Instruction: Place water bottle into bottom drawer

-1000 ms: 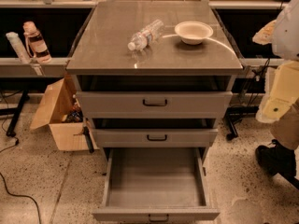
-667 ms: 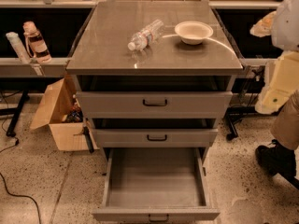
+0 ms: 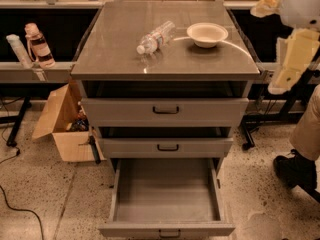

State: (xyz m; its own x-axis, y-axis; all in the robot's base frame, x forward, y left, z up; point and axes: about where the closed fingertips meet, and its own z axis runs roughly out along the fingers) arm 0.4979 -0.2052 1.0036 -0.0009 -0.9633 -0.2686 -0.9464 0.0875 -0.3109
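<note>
The grey desk (image 3: pixel 120 49) has 3 drawers, w/ the bottom drawer (image 3: pixel 165 191) pulled out toward the camera, plain grey inside. The hand (image 3: pixel 289 64) hangs beyond the desk's edge at the right of the view, well apart from the things on top; it's open. On top, the white bowl (image 3: pixel 207 34) sits near the water bottle (image 3: pixel 156 36), which lies on its side.
</note>
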